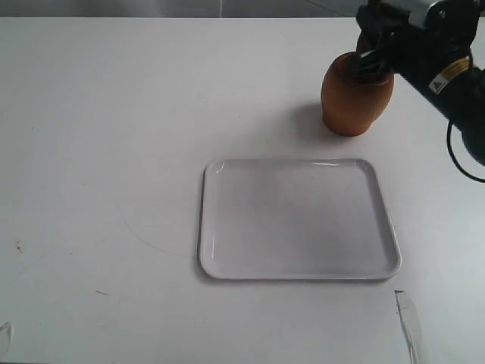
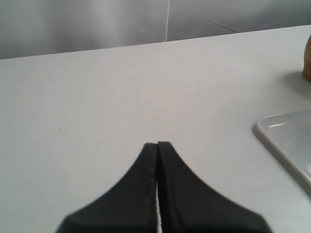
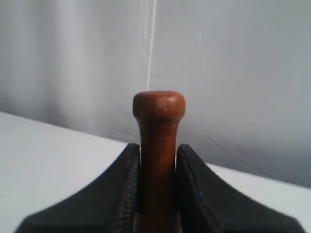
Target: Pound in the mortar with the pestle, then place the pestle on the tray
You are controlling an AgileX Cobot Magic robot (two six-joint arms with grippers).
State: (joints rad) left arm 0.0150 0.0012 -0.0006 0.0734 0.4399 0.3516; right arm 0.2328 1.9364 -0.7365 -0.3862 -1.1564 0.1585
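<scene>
Poking through right gripper point(image 3: 158, 149): pestle point(image 3: 159, 106)

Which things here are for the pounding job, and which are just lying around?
For the job: mortar, pestle held in the right fingers, tray.

Just lying about: pale strip and small dark speck, both on the table.

I see a matte white flat table point(image 1: 98, 114); behind it hangs a pale grey folded backdrop point(image 2: 87, 24). On its near right lies a thin silvery strip point(image 1: 405, 318); at its left, small dark specks point(image 1: 17, 245).
</scene>
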